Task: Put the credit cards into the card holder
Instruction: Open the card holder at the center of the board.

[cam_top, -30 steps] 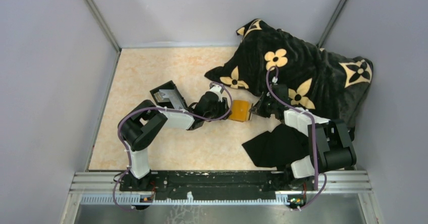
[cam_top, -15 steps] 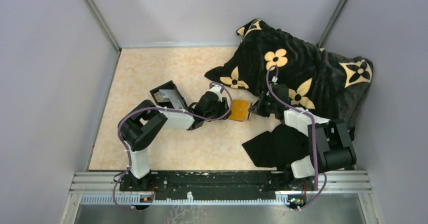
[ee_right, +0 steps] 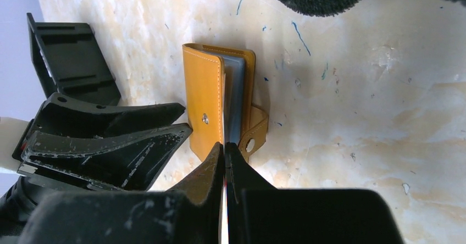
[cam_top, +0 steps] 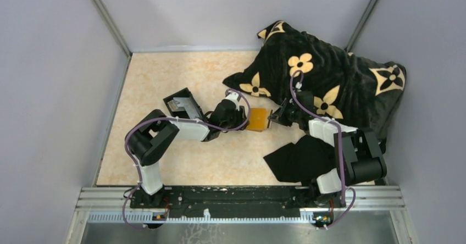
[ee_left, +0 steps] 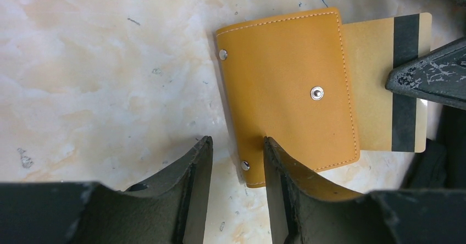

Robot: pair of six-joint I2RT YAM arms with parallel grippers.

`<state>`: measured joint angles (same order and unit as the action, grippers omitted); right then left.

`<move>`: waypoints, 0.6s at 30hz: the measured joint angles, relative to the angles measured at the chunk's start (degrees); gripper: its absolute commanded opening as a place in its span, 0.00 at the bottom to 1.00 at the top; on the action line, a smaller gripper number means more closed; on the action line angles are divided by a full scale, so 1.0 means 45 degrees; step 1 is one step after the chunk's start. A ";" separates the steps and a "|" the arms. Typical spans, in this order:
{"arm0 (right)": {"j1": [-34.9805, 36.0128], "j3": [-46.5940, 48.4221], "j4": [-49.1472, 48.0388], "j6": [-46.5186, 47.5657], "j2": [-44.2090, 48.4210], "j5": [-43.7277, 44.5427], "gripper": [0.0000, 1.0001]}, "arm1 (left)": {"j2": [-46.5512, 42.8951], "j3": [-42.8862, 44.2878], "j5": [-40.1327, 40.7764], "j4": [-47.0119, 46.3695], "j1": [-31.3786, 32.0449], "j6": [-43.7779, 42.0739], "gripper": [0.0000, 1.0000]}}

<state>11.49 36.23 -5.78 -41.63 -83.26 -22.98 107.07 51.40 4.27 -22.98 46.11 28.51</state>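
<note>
The orange-tan card holder (cam_top: 257, 120) lies on the marble table between the two arms. A golden-tan credit card (ee_left: 375, 90) with a black stripe sticks partway out of the card holder's (ee_left: 286, 90) right side. My right gripper (ee_right: 225, 145) is shut on that card's outer edge, and its dark fingertip (ee_left: 426, 79) shows in the left wrist view. Grey-blue cards (ee_right: 235, 98) sit between the holder's covers (ee_right: 204, 104). My left gripper (ee_left: 236, 142) stands open at the holder's opposite end, with one finger over the near corner.
A black open box (cam_top: 181, 104) sits just left of the left gripper (cam_top: 240, 117). A black blanket with tan flowers (cam_top: 329, 73) fills the back right corner. A flat black cloth (cam_top: 297, 159) lies under the right arm. Purple walls enclose the table.
My right gripper has edged left with the card, and the holder and left gripper have shifted slightly left too. Both grippers keep the same opening.
</note>
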 measured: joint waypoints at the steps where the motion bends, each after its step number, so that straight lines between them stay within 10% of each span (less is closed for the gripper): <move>1: 0.0000 -0.0044 -0.0155 -0.0034 -0.0063 -0.0058 0.00 | -0.0053 -0.0053 0.0024 0.0024 -0.0015 0.0000 0.46; 18: 0.0000 -0.0393 -0.2040 -0.0816 -0.1297 -0.0855 0.00 | -0.1389 -0.1496 0.1690 0.0321 -0.0311 0.0529 0.46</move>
<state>11.49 34.46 -14.96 -45.30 -89.10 -26.83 100.82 44.66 11.88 -21.54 44.71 30.89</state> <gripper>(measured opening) 0.008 0.472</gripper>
